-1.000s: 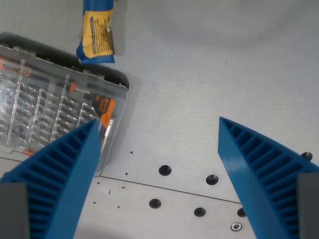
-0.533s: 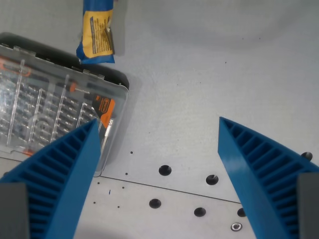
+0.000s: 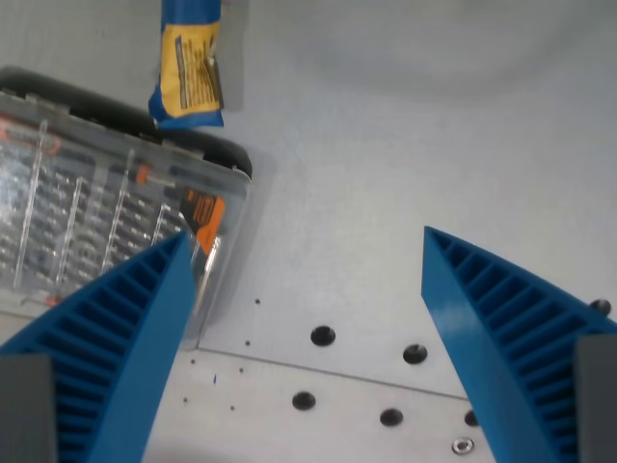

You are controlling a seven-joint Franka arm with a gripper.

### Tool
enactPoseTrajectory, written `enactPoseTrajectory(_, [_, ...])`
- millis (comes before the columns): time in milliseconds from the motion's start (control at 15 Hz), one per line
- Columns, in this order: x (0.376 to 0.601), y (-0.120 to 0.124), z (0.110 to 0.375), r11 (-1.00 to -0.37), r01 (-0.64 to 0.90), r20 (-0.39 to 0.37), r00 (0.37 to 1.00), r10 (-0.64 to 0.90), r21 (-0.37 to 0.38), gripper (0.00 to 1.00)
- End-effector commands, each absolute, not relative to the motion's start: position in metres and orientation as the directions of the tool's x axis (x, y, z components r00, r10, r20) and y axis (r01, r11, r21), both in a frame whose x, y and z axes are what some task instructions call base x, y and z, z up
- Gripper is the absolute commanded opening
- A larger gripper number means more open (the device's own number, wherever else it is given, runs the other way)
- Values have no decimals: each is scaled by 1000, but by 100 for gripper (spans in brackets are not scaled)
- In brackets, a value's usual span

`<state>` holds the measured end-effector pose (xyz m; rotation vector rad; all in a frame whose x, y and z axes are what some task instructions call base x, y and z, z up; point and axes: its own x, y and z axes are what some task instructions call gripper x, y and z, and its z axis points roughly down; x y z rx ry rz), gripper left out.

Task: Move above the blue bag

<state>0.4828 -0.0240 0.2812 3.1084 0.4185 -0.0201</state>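
Note:
The blue bag (image 3: 187, 66) with a yellow label lies at the top left of the wrist view, cut off by the upper edge, its lower end touching the back edge of a tool case. My gripper (image 3: 304, 253) is open, its two blue ribbed fingers (image 3: 116, 338) spread wide over the bare grey table with nothing between them. The bag lies well up and toward the wrist view's left from the gap between the fingers.
A clear plastic bit case (image 3: 106, 212) with a black rim and orange insert fills the left side, partly behind the left finger. The grey table (image 3: 386, 145) has a seam and several dark holes (image 3: 323, 336) near the bottom.
The whole scene has shifted slightly down and to the right and looks a little blurred, so the camera has begun to move. The fingers stay equally spread.

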Motion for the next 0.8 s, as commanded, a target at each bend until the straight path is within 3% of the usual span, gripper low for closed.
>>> enactPoseTrajectory(67, [490,-18,275,-975,220,0,975,220,17,100])
enactPoseTrajectory(800, [515,5,237,-986,161,-24,987,160,34,100])
